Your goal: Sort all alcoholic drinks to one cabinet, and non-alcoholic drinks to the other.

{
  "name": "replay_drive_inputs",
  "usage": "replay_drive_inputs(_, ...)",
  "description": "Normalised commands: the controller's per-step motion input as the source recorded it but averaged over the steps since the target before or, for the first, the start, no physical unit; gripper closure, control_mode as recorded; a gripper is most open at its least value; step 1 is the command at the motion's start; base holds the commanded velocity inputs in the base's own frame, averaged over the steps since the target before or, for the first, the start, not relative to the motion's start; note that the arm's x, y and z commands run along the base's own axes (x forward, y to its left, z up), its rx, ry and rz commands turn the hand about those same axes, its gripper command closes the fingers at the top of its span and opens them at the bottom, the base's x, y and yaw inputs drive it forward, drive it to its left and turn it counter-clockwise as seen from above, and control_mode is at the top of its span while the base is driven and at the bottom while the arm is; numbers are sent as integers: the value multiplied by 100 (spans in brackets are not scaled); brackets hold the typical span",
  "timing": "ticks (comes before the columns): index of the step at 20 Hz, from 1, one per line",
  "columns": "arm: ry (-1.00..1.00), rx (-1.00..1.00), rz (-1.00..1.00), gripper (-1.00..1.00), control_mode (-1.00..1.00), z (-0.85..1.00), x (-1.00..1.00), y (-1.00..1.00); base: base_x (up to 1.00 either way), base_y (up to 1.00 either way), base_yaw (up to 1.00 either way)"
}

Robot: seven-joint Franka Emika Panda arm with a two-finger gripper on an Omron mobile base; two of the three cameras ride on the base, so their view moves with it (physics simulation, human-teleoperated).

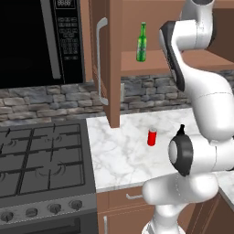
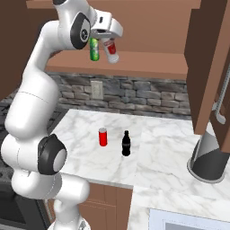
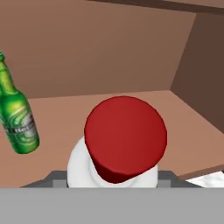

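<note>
- White bottle (image 2: 111, 50) sits tilted in the gripper (image 2: 108, 41), up at the cabinet shelf (image 2: 148, 63)
- It goes beside the green bottle (image 1: 142, 43), since both are grown-up drinks
- Red can (image 2: 103, 137) and black bottle (image 2: 126, 143) wait mid-counter (image 2: 170, 148)

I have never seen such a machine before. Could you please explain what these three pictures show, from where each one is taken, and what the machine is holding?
It is a rendered kitchen with a white robot arm. Two pictures come from cameras behind the arm, to its left and right; the third looks along its gripper. The gripper holds a white bottle with a red cap, tilted, at the open wall cabinet. A green bottle already stands on the cabinet shelf. On the marble counter stand a red can and a small black bottle, close together but apart.
</note>
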Motion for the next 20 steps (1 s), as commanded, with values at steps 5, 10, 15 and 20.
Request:
replay_drive_inputs(5,0,0,0,100,-100,-24,70,0,0,0,0)
replay_drive_inputs(10,0,0,0,100,-100,-28,76,0,0,0,0)
replay_drive_inputs(15,0,0,0,100,-100,-13,49,0,0,0,0)
replay_drive_inputs(20,0,0,0,100,-100,-8,32,0,0,0,0)
